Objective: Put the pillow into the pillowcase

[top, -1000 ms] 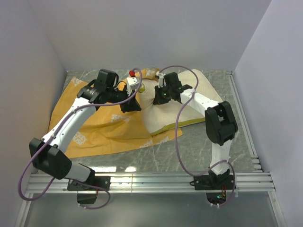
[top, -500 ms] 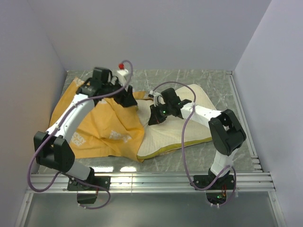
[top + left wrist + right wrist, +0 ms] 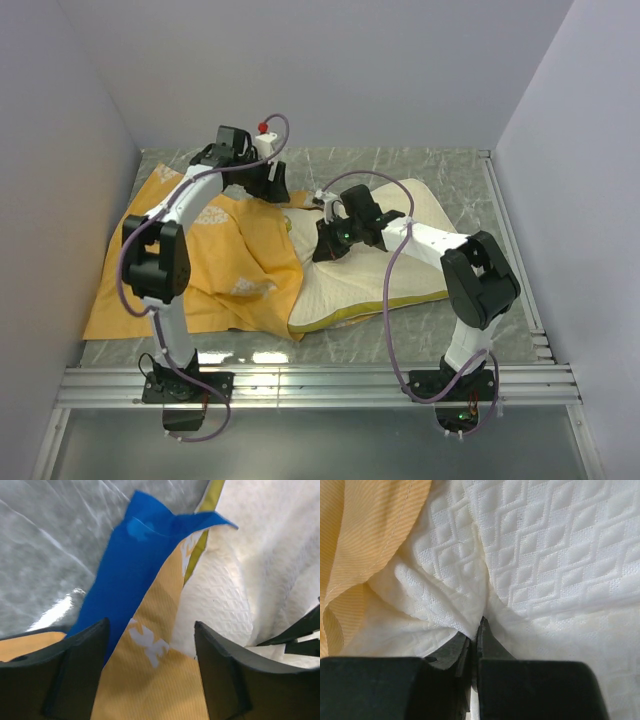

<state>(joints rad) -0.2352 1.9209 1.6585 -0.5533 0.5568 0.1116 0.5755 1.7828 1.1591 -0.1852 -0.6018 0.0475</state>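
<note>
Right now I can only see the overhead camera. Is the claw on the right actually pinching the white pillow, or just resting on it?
Observer: Pinching. The right wrist camera shows the right gripper shut on a raised fold of the pillow, with the quilted fabric bunched up at its tips.
Visitor: And the other one, at the back?
Observer: Its own wrist camera shows the left gripper open and holding nothing. The pillowcase lies beneath it, orange-yellow side up.
</note>
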